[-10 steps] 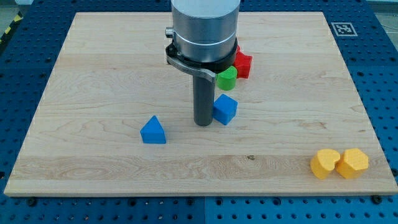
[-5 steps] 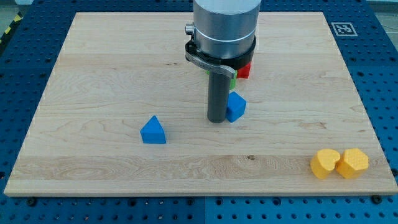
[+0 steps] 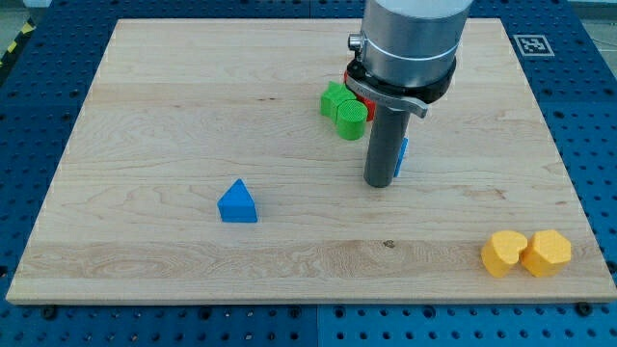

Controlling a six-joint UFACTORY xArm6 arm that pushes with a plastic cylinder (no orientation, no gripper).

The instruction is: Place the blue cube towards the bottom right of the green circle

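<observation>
Right now, camera view only: my tip (image 3: 380, 183) sits on the light wooden board (image 3: 145, 116), a bit right of centre. No jaws on this end effector, just a straight dark rod, so it has hold of nothing; it can only bear against things sideways.

Small blue cube (image 3: 402, 156) is almost fully hidden behind the rod — only a thin blue sliver shows at the rod's right edge, just above my tip. It looks to be touching the rod, but I can't confirm contact from this angle.

Green cylinder-shaped block (the green circle) (image 3: 352, 123) lies up and to the view's left of my tip, near but apart from the rod. The cube sliver is to the view's lower right of it. A second green block (image 3: 334, 99) with a notched outline sits touching the cylinder on its upper left. A red block (image 3: 351, 78) peeks out just behind the arm's metal housing — shape not readable.

Blue triangular block (image 3: 237, 202) stands well apart, toward the view's left and slightly lower than my tip.

Two yellow blocks at the view's bottom right, touching each other: a rounded yellow block (image 3: 504, 253) on the left, a yellow hexagonal block (image 3: 547, 253) on the right.
</observation>
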